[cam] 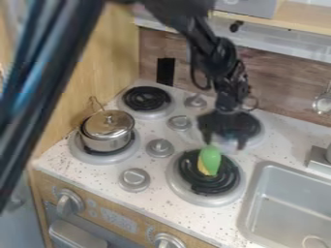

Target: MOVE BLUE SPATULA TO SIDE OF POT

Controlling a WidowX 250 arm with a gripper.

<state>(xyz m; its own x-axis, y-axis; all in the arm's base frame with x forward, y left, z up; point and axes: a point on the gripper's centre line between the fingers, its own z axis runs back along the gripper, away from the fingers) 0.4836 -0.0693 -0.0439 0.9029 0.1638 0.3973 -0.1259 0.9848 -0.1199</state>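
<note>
My gripper (223, 142) hangs above the right-hand burners, pointing down, its two fingers spread apart and open. Just below it, a green object (210, 158) with a yellow part along its lower left lies on the front right burner; its upper end is close to the left finger, and I cannot tell whether they touch. The silver pot (108, 137) with its metal lid (109, 123) on stands on the front left burner, well to the left of the gripper.
Behind are the back left burner (147, 98) and back right burner (249, 127). Grey knobs (159, 147) stand between the burners. A sink (284, 201) lies at the right. Dark blurred bars (48, 77) cross the left foreground.
</note>
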